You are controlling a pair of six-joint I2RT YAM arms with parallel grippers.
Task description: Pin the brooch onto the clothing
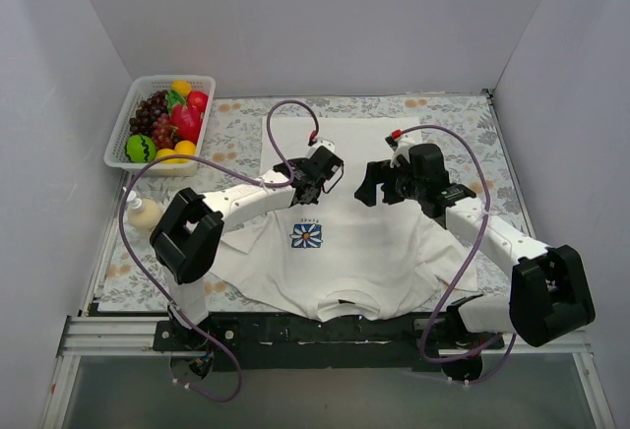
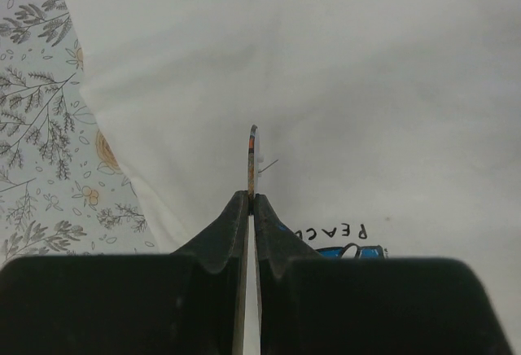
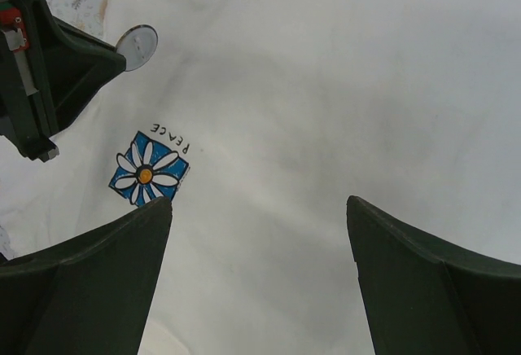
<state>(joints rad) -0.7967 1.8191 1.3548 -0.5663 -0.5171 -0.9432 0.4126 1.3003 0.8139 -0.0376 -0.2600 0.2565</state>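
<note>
The white T-shirt [image 1: 354, 252] lies flat on the table, collar toward the arms, with its blue-and-white flower print [image 1: 306, 236] at the chest. My left gripper [image 1: 328, 177] hovers over the shirt above the print, shut on the brooch. In the left wrist view the brooch [image 2: 252, 159] shows edge-on, sticking out of the closed fingertips [image 2: 240, 208]. In the right wrist view its silvery back [image 3: 137, 46] shows next to the flower print [image 3: 149, 169]. My right gripper [image 1: 370, 185] is open and empty, just right of the left one, above bare shirt cloth [image 3: 326, 86].
A white basket [image 1: 126, 139] of toy fruit stands at the back left. A small cream bottle [image 1: 144, 213] stands by the shirt's left sleeve. The floral tablecloth [image 1: 236, 129] shows around the shirt. White walls close in the table on three sides.
</note>
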